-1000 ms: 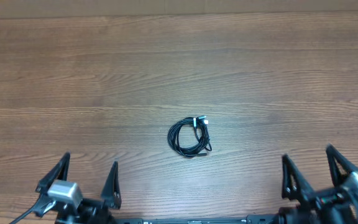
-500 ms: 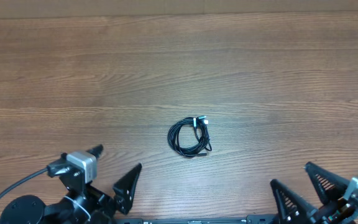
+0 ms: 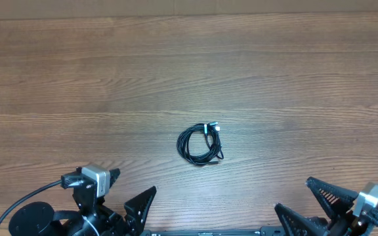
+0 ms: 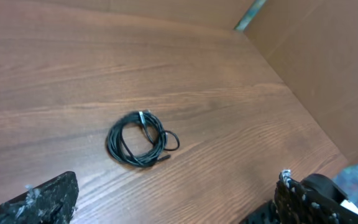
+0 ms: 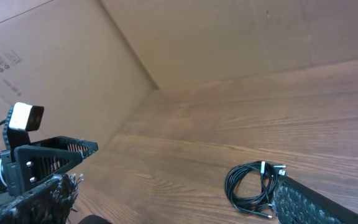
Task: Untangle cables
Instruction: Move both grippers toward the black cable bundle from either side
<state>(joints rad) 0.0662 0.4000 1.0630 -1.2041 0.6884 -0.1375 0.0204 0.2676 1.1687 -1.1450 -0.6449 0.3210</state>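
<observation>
Two grippers of mine are at the near edge of the table (image 3: 189, 65), and neither has anything in it. My left gripper (image 3: 131, 183) has its jaws spread wide, and nothing lies between its fingers in the wrist view. The cables (image 3: 200, 144) lie ahead of it and off to its right, well apart from its fingertips.

I judge the bundle to be light and limp. It looks likely to slide on the smooth wood and to sag the moment one strand is lifted. The cords are far thinner than my fingers, so I would pinch close to a plug, where there is something firmer to hold. The silvery-white plug (image 3: 212, 126) on the coil's far right side looks the easiest to reach, while the other hand pins the coil down.

The bundle is a small, tight ring of thin black cord wound round several times, with a small loop poking out at its near right.

My right gripper (image 3: 294, 195) is likewise gaping and empty. The coil sits ahead of it and to its left, well apart.
</observation>
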